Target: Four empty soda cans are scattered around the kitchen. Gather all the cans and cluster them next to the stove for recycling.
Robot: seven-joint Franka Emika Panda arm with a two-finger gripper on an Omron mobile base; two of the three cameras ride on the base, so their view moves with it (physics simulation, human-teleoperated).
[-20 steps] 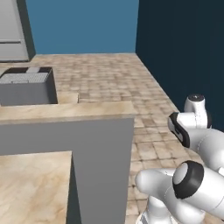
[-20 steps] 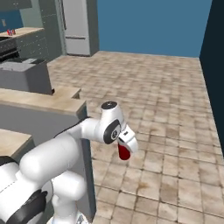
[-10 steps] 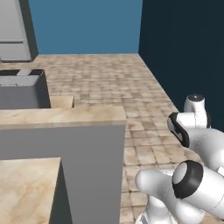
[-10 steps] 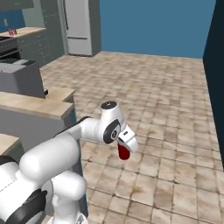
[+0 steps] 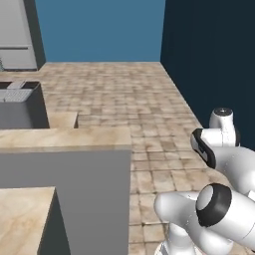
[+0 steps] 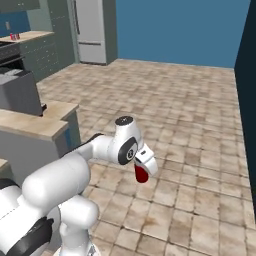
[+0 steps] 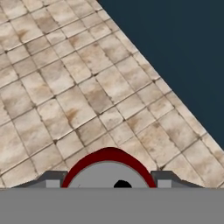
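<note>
No brand, label or writing legible anywhere. Two-finger gripper [image 6: 143, 170] at the end of the white arm, clenched on a red soda can with a silvery top [image 6: 141, 173], jaws partly open to the can's width. Can hanging below the hand in the right base view, carried in the air above the brown tiled floor [image 6: 200, 125], touching nothing else. In the hand view, silvery lid with its dark drinking hole and red rim [image 7: 109, 168] right at the bottom, seated between the two finger tips [image 7: 52, 178], floor tiles and a dark blue wall [image 7: 183, 52] beyond. Far off past the hand, at the back left of the right base view, two more small red cans [image 6: 15, 36] on a beige counter, too small to tell apart clearly. Beside them, the edge of the black stove [image 6: 10, 56]. Nearer the hand, grey-green counter block with beige marble top [image 6: 35, 122].
</note>
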